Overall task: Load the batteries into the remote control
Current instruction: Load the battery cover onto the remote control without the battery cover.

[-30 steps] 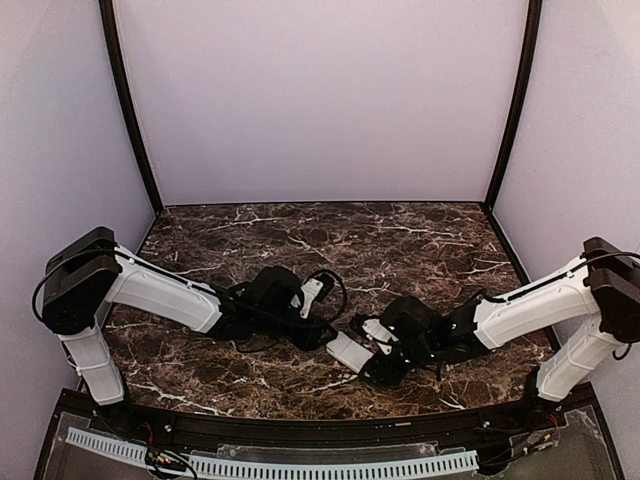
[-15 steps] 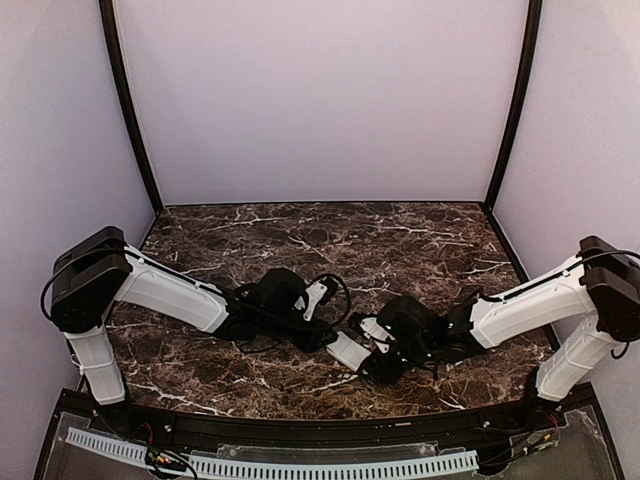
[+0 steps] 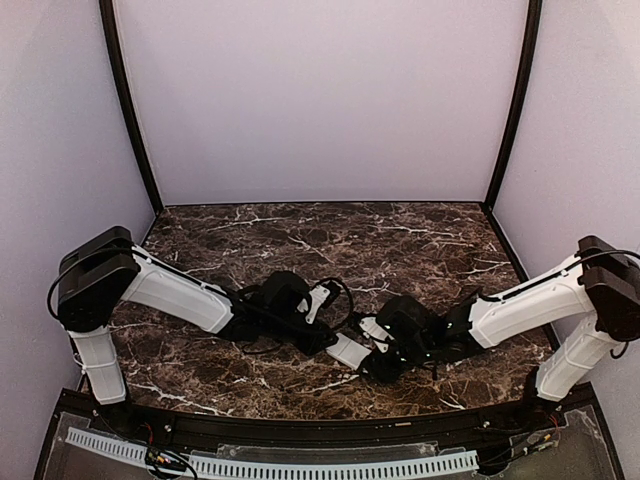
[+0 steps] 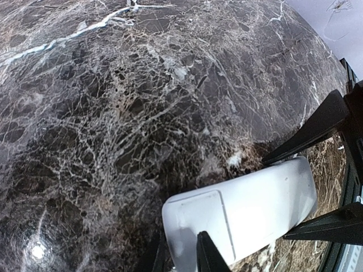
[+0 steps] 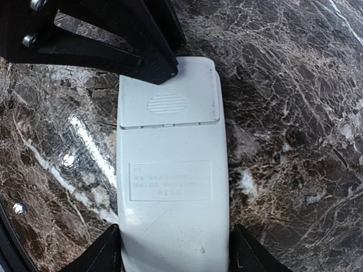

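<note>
The white remote control [image 3: 347, 350] lies back up on the marble between the two arms. My right gripper [image 3: 374, 362] is closing on its near end, one finger on each long side [image 5: 173, 252]. Its back cover [image 5: 168, 93], with a ribbed thumb patch, is seated on the far end. My left gripper [image 3: 325, 338] has its jaws almost together [image 4: 181, 258]. One fingertip [image 5: 161, 67] rests on the cover's end, which also shows in the left wrist view [image 4: 198, 218]. No batteries are in view.
The dark marble table [image 3: 330, 240] is walled by pale panels at the back and both sides. A black rail with a white strip [image 3: 300, 462] runs along the near edge. Both forearms lie low over the table's near half.
My left arm has come down a little, its fingers still at the remote's end. My right gripper has edged slightly left with the remote.
</note>
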`<action>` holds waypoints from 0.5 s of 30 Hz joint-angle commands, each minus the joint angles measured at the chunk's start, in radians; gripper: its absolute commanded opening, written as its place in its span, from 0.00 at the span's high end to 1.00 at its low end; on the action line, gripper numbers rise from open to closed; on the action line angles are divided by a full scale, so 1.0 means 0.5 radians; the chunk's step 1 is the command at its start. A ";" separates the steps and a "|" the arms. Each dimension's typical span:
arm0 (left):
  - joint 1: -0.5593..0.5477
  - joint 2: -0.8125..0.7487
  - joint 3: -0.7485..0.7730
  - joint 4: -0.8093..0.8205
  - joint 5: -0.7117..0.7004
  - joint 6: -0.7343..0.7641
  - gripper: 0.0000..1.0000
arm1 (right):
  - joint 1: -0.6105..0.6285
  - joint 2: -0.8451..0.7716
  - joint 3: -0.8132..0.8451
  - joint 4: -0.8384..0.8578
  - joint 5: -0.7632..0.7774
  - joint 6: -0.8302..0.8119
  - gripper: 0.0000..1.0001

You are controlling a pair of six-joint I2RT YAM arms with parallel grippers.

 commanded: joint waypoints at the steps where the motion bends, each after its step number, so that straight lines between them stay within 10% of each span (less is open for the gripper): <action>1: -0.006 0.012 0.022 -0.089 0.029 0.021 0.81 | 0.019 0.112 -0.036 -0.194 -0.068 0.028 0.38; 15: -0.061 0.015 -0.071 -0.117 0.060 -0.132 0.86 | 0.033 0.125 -0.037 -0.198 -0.080 0.048 0.52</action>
